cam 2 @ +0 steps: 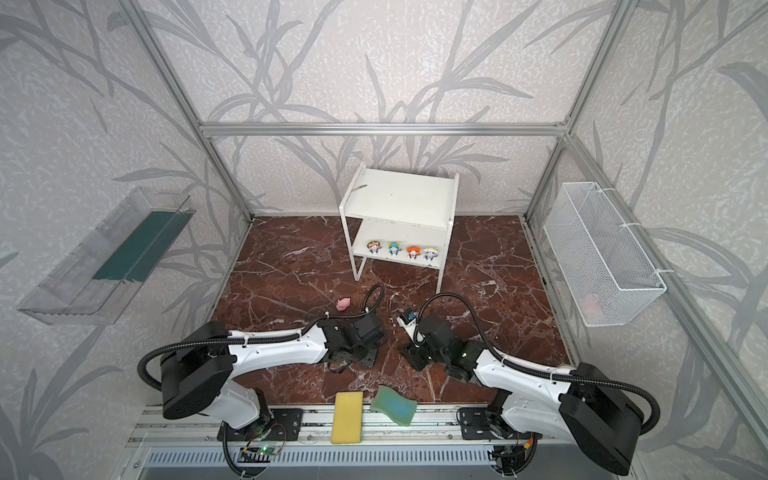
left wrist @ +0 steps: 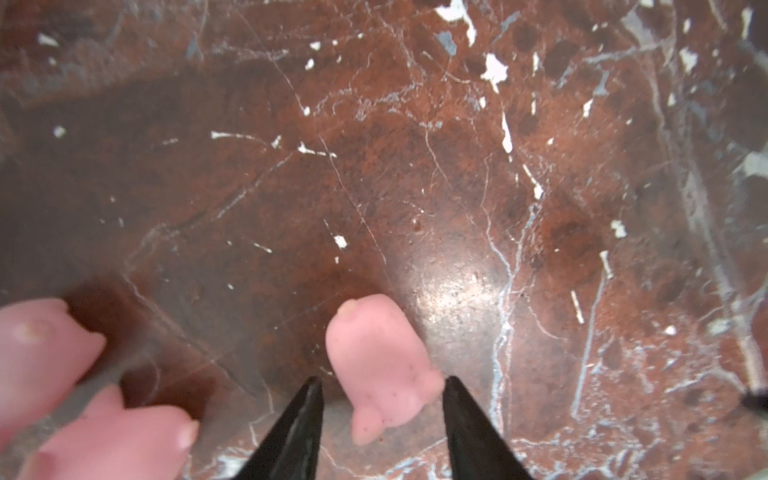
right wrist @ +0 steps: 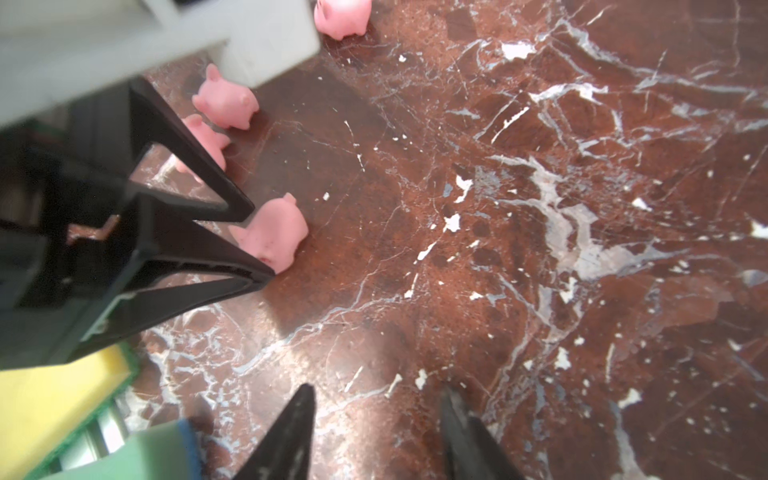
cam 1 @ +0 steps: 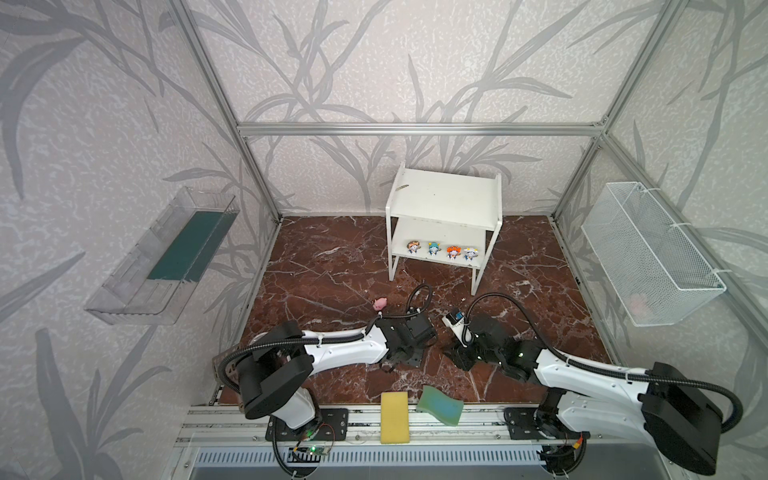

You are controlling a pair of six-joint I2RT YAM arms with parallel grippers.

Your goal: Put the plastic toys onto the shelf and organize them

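I am watching the left gripper through its wrist camera. Its fingers are standing apart on either side of a pink pig that is lying on the tabletop. One tip is almost against the pig and a dark sliver is showing at the other, so I am reading them as open around it, not yet clamping. I am judging that the straddle across the rounded body is there so the toy cannot squirt out sideways.

Two more pigs are lying just beside it, close enough to get nudged. A fourth pig is sitting apart, further toward the far edge.

The right gripper is hovering over bare tabletop with its fingers spread and holding nothing. I am taking that as keeping clear of the crowded cluster.

The shelf is standing at the far edge. Four cartoon figurines are lining the front of its lower board, and the top board is lying bare. I am judging the row was kept forward for reach, and that the pigs belong on the top board.

The yellow sponge and green sponge are overhanging the near edge, and I am leaving them alone.
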